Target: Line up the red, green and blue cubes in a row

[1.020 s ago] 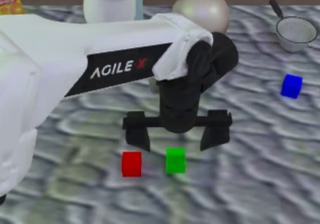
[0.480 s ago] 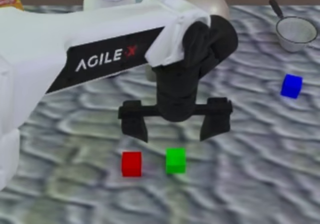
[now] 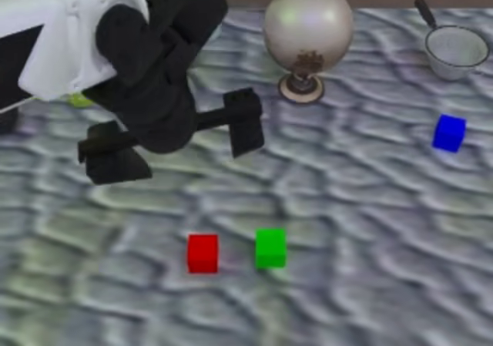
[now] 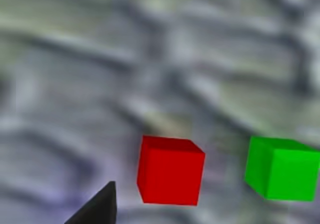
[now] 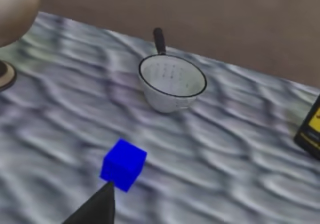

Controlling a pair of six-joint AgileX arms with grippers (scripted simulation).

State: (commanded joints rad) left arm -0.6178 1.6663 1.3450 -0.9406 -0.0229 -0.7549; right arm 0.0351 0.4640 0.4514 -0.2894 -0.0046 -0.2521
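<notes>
Red cube (image 3: pixel 202 253) just left of green cube (image 3: pixel 270 248); blue cube (image 3: pixel 448 132) far right.

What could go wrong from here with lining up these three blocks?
1. The blue block sits far off on the table's right, near the strainer; reaching for it could bump the strainer.
2. The red block and green block already sit side by side with a small gap; setting the blue one beside them could nudge them out of line.
3. The left tool hangs open near the globe; a wide swing might clip it.
</notes>
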